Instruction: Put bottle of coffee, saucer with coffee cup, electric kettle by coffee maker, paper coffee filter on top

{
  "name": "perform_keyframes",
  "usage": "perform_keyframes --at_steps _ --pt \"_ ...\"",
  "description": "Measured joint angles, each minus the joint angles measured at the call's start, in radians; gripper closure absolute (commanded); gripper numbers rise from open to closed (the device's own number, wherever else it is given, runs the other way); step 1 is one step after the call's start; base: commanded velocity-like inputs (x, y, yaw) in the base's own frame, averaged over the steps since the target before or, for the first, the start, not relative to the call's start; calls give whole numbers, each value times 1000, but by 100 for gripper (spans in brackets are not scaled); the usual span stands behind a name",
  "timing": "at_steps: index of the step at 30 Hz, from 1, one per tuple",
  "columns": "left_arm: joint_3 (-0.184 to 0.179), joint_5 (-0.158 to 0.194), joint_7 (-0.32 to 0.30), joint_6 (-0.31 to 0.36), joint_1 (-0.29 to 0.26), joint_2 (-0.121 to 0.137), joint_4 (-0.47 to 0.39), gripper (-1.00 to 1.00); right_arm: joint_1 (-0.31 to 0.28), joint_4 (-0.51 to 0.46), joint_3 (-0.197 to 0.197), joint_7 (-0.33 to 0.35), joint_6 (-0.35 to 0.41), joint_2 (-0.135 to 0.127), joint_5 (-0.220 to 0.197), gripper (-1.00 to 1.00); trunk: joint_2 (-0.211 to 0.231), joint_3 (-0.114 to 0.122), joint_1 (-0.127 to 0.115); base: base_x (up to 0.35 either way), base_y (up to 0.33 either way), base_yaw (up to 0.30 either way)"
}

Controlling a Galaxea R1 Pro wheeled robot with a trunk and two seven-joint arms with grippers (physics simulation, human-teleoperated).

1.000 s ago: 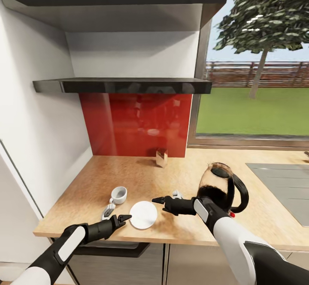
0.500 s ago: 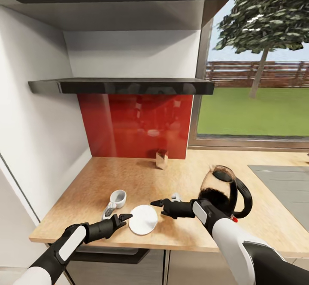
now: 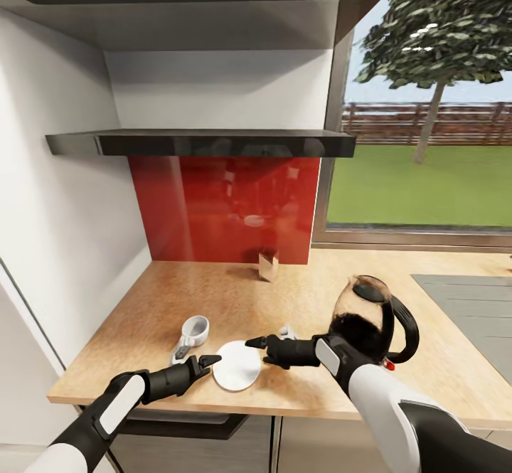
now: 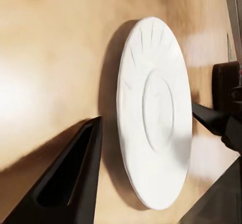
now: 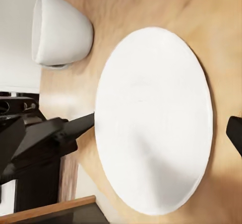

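The flat, round white saucer (image 3: 237, 365) lies near the front edge of the wood-grain kitchen countertop (image 3: 299, 295), between the left gripper (image 3: 205, 363) and right gripper (image 3: 256, 343), both with jaws spread wide and holding nothing. The smooth white coffee cup (image 3: 195, 331) stands just behind-left; the rounded glass electric kettle (image 3: 370, 320) stands right. No legible writing appears.

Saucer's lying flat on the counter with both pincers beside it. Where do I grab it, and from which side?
Probably by the thin rim. The saucer lies flat on the kitchen countertop, so only its edge offers a bite. The right pincer sits open at its far-right rim; come in low from there, one finger slipped under the edge, one over.
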Motion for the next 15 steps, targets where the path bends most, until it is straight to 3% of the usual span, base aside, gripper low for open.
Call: perform_keyframes --at_steps 5,15 --pt "-1 -1 0 1 0 -15 1 -100 0 6 -1 0 0 26 1 -100 0 0 0 0 0 0" --pt "-1 -1 0 0 0 -22 3 -100 0 3 0 0 0 27 -1 -100 0 0 0 0 0 0"
